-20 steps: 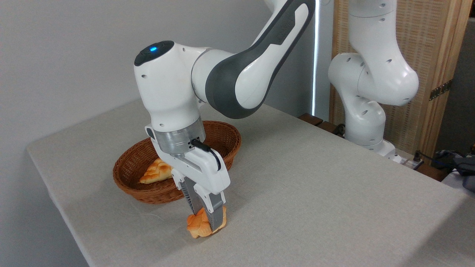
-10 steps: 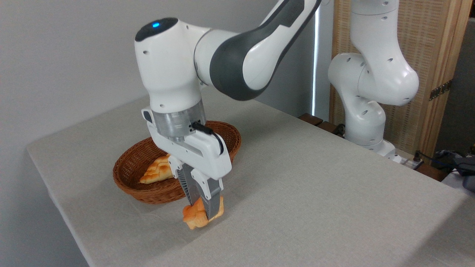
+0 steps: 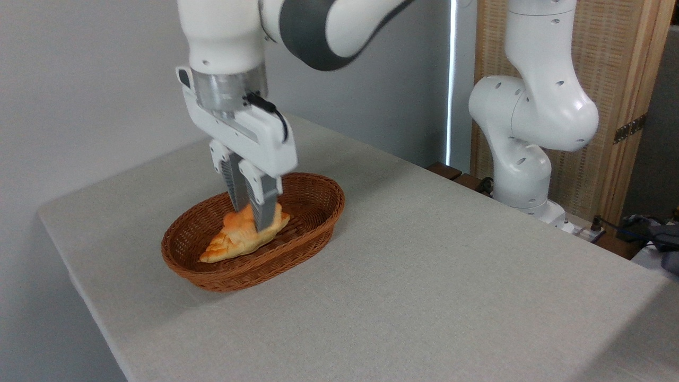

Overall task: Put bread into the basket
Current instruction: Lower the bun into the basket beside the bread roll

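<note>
With the bread (image 3: 241,218) still between my two fingers, I hang over the middle of the basket (image 3: 313,233), my end effector (image 3: 250,220) closed on the bun's sides so it cannot slip before release. I carry it above the rim and clear of the wicker walls. The bun is above the braided loaf (image 3: 228,248) lying on the basket floor, but I cannot tell how far above, or whether the two touch. Being roundish, the bun has no clear long axis; its lumpy top is mostly hidden by my fingers. The loaf lies along the basket's length, pointed end toward the lower left. The basket rests on the grey tabletop (image 3: 424,276).
</note>
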Robot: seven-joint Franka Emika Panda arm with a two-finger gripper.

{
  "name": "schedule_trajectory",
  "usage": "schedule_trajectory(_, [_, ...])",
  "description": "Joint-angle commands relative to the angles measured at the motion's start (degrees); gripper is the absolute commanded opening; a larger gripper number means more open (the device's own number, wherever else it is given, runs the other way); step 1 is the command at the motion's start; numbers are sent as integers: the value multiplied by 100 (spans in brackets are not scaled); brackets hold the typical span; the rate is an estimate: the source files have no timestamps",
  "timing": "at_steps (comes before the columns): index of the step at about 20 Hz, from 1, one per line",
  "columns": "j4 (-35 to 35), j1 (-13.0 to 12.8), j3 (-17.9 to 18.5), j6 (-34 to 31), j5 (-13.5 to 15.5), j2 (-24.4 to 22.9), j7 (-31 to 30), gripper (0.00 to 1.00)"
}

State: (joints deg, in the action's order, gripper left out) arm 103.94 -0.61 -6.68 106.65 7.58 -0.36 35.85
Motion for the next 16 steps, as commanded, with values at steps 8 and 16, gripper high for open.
schedule_trajectory(8, [-41,-132,-730,1277,95,642,-693,44])
schedule_trajectory(16, [-23,-308,-835,1376,42,898,-992,100])
